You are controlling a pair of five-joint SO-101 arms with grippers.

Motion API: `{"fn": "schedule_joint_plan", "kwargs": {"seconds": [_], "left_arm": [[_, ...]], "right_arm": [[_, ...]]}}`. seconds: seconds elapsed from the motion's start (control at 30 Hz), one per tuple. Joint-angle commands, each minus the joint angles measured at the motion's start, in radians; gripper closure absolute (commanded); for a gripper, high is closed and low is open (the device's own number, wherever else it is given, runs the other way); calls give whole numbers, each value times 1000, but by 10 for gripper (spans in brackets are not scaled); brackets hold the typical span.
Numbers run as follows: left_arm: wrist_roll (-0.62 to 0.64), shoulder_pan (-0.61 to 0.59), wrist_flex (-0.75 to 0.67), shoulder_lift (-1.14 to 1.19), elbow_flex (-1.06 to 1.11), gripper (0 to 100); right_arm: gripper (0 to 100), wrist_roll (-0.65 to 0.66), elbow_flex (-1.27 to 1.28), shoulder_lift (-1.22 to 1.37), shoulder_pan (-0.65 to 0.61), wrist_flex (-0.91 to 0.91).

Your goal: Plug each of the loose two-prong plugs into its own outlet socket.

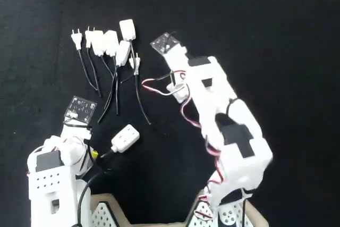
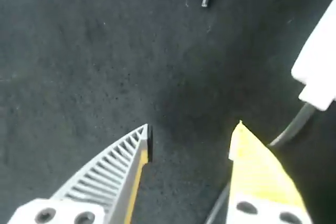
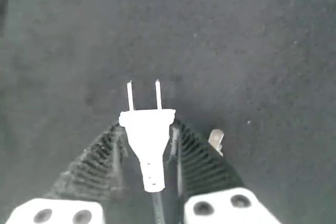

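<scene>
My right gripper (image 3: pixel 148 127) is shut on a white two-prong plug (image 3: pixel 147 135), its prongs pointing away over bare black cloth. In the high view this plug (image 1: pixel 136 63) hangs just right of a cluster of white outlet sockets (image 1: pixel 110 42) and loose plugs (image 1: pixel 77 38) with black cables at the back left. My left gripper (image 2: pixel 193 127) is open just above the cloth with nothing between its fingers. A single white outlet socket (image 2: pixel 320 61) with a black cable lies close beside its yellow finger (image 2: pixel 257 166); the same socket (image 1: pixel 125 137) lies near the table's front left.
Black cloth covers the table (image 1: pixel 276 51). Black cables (image 1: pixel 114 91) trail from the cluster toward the front. Red and white wires (image 1: pixel 159 86) loop off the right arm. The right half of the table is bare cloth.
</scene>
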Motion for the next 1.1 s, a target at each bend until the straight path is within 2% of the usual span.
{"fn": "schedule_joint_plan", "kwargs": {"seconds": [0.0, 0.23, 0.3, 0.37, 0.57, 0.73, 0.87, 0.97, 1.07], "left_arm": [[-15, 25, -9, -8, -2, 748], [-15, 25, -9, -8, -2, 748], [-15, 25, -9, -8, -2, 748], [-15, 25, -9, -8, -2, 748], [-15, 24, -9, -8, -2, 748], [-15, 25, -9, -8, 4, 748], [-15, 24, -9, -8, 4, 748], [-15, 24, -9, -8, 4, 748], [-15, 24, -9, -8, 4, 748]], "right_arm": [[986, 29, -15, -174, -77, 133], [985, 331, -1, -355, -265, 483], [984, 387, 38, -369, -311, 560], [984, 404, 108, -380, -342, 562], [975, 405, 429, -381, -351, 244], [828, 388, 510, -383, -331, 120], [721, 284, 447, -383, -272, 106], [705, 215, 364, -383, -233, 173], [705, 87, 262, -384, -192, 264]]}}
